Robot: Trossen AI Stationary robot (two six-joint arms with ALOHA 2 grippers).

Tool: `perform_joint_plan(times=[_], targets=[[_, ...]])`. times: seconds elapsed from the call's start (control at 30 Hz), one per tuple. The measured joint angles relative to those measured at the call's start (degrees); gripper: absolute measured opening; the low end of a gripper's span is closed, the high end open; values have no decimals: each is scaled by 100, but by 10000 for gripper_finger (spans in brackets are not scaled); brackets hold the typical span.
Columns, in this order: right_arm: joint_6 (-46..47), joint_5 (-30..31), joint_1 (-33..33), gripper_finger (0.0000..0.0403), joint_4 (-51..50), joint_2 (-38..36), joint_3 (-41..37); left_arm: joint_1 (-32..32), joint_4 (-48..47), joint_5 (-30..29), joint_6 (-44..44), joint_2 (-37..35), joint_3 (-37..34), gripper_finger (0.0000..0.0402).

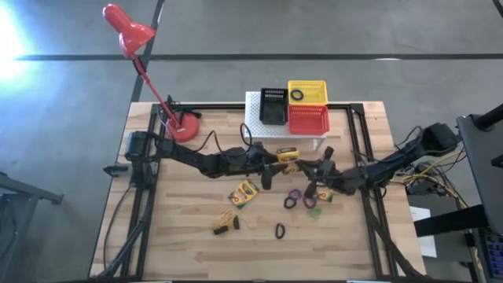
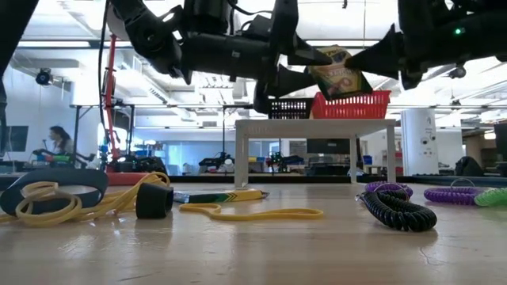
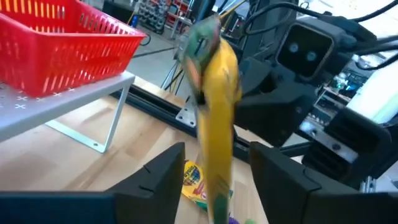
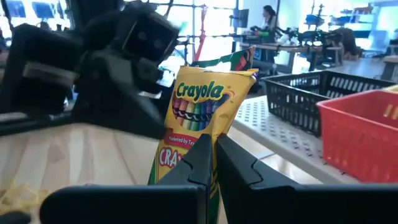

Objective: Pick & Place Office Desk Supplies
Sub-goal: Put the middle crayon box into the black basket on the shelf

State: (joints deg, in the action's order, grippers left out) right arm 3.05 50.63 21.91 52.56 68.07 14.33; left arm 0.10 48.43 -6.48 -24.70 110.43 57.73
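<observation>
Centrally, right gripper (image 4: 210,163): fingers are pressed together on the lower edge of a crayon box (image 4: 200,118), which is held upright in the air in front of the white perforated stand (image 1: 253,110).
Left gripper (image 3: 214,180): fingers are spread apart, one on each side of the held box; contact with it cannot be told.
Held crayon box: yellow and green, seen edge-on in the left wrist view and lifted clear of the table (image 1: 189,244) in the low view.
Second crayon box (image 1: 244,193): lying flat on the wood, in front of the left arm.
Third crayon box (image 1: 288,154): seen on the table, just beside the right arm.
Rings: a purple ring (image 1: 294,196) and a green ring (image 1: 313,212) are found near the right gripper; a black ring (image 1: 280,230) lies farther toward the table's front.
Rubber-band tangle (image 1: 225,221): lying with a small black piece at the front left of the second box.
Baskets: black basket (image 1: 273,104), yellow basket (image 1: 307,92) and red basket (image 1: 308,119) are set on the stand.
Red desk lamp (image 1: 130,30): based at the rear left corner.
</observation>
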Motion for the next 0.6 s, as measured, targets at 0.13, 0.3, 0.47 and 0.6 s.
perform_joint_plan(times=[0.13,0.3,0.47,0.6], targets=[[-25,-7,-4,13,-8,231,154,0,-79,0,95,0,3,123],[31,-46,-6,14,-442,400,321,0,-599,0,321,-11,5,33],[1071,-515,-11,44,-2546,-69,640,-11,-1301,25,556,-17,12,25],[2089,-1071,-56,81,-5017,-606,1227,-13,-2109,-48,819,4,1,50]])
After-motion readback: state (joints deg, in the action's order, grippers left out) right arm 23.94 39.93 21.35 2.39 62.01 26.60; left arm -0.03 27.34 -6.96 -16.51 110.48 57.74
